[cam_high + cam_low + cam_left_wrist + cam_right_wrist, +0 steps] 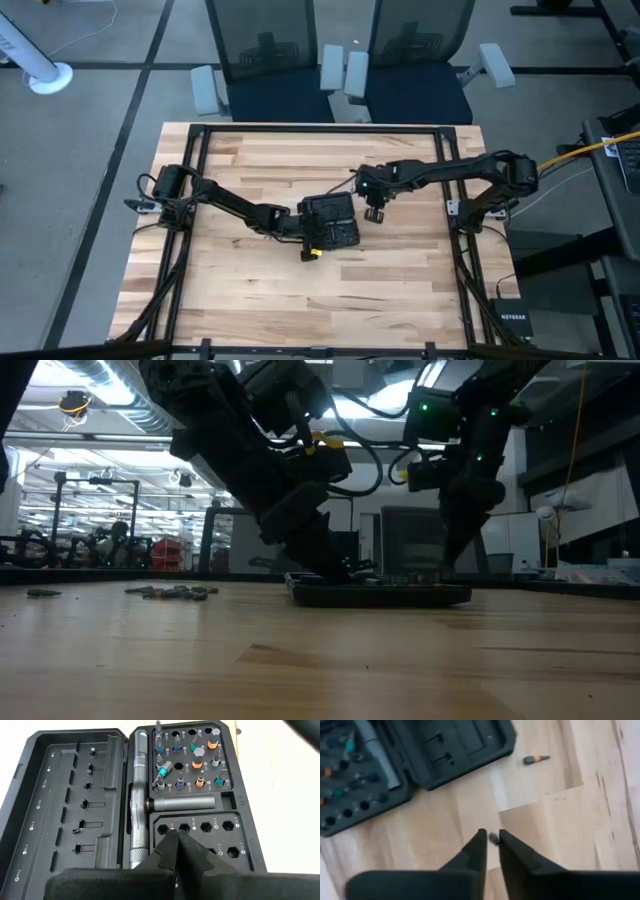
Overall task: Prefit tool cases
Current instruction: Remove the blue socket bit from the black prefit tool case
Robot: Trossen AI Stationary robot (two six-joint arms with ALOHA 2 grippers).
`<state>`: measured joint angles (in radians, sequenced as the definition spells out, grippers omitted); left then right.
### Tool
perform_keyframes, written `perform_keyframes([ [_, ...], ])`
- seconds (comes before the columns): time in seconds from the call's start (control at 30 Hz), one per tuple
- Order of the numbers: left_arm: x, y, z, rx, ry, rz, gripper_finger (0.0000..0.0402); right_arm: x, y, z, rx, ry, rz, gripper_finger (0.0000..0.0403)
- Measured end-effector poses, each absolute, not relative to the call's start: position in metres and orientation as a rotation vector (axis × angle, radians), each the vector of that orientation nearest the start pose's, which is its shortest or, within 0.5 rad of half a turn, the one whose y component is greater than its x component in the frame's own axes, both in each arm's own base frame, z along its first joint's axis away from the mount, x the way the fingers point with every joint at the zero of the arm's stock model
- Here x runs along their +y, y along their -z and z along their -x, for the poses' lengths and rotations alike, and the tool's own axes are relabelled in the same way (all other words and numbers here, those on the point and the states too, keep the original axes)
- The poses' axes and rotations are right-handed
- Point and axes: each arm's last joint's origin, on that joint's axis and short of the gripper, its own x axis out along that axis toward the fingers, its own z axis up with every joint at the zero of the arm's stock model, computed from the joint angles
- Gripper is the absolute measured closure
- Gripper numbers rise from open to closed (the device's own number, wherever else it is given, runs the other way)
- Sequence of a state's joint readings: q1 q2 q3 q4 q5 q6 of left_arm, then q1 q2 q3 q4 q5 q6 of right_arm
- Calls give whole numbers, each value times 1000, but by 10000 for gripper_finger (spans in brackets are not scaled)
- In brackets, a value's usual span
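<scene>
wooden table (250,280), open tool case (330,220)

Grey floor (90,120), two mesh office chairs (265,45) behind the wooden table (400,280) — bright ceiling lights.

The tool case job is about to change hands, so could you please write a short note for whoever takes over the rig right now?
Left gripper: fingers shut, tips resting on the lower grid of hexagonal slots in the open black plastic hinged tool case.
Right gripper: above bare wooden table beside the case, fingers slightly apart around a small dark bit; whether it is gripped is unclear.
Done: the upper slot grid holds many colour-banded bits, and a silver driver handle lies in its channel.
Left: the lower slots look empty. An orange-banded loose bit lies on the table near the case.
</scene>
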<state>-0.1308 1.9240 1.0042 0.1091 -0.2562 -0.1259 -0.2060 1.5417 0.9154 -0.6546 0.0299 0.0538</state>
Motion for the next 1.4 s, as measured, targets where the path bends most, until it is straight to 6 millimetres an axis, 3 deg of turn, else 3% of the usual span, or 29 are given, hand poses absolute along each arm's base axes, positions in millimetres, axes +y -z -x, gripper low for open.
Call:
perform_keyframes([
  [0.2, -41, -124, -372, 781, -172, -27, 402, -59, -182, -269, 1266, 223, -186, 258],
  [0.33, -41, -124, -372, 780, -175, -22, 402, -45, -184, -270, 1270, 36, -297, 236],
  [0.47, -41, -124, -372, 777, -182, -9, 402, -19, -186, -278, 1231, -71, -224, 245],
  [0.63, -40, -126, -374, 752, -176, -12, 401, 1, -190, -291, 1109, -35, -77, 268],
  [1.4, -37, -127, -376, 730, -174, -7, 401, 1, -152, -303, 1219, -53, -23, 288],
])
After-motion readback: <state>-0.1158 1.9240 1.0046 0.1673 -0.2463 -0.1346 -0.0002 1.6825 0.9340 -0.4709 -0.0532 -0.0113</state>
